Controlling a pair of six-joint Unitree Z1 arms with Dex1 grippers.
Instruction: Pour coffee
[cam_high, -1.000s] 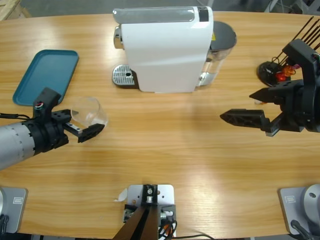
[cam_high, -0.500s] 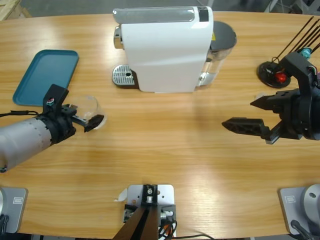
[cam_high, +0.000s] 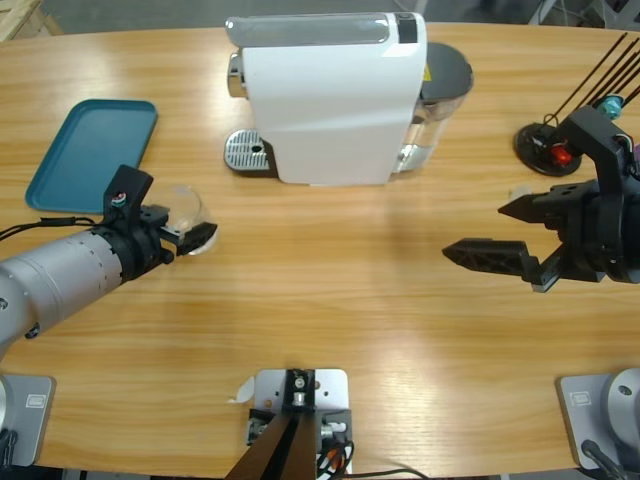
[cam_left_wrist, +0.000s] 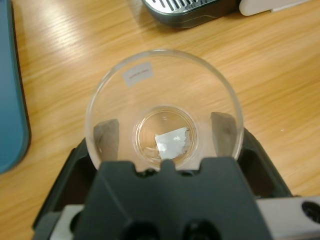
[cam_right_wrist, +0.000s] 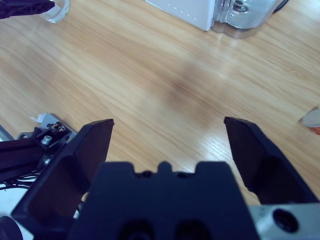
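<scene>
A small clear tumbler (cam_high: 191, 208) stands on the table left of the middle, and no coffee shows in it. In the left wrist view the tumbler (cam_left_wrist: 165, 80) looks empty, with only a pale glint on its base. My left gripper (cam_high: 185, 223) is shut on the tumbler, one black jaw pressed to each side of the glass (cam_left_wrist: 165, 132). Far to the right, my right gripper (cam_high: 475, 231) hovers above bare wood, open and holding nothing (cam_right_wrist: 167, 130).
A big white coffee machine (cam_high: 330, 95) stands at the back middle, its metal drip grate (cam_high: 250, 152) facing the tumbler. A teal tray (cam_high: 90, 150) lies at the left. A black capsule stand (cam_high: 550, 145) sits at the far right.
The left arm swung up and forward to the tumbler, and its jaws now close on the glass. The right gripper shifted slightly and stayed open.
</scene>
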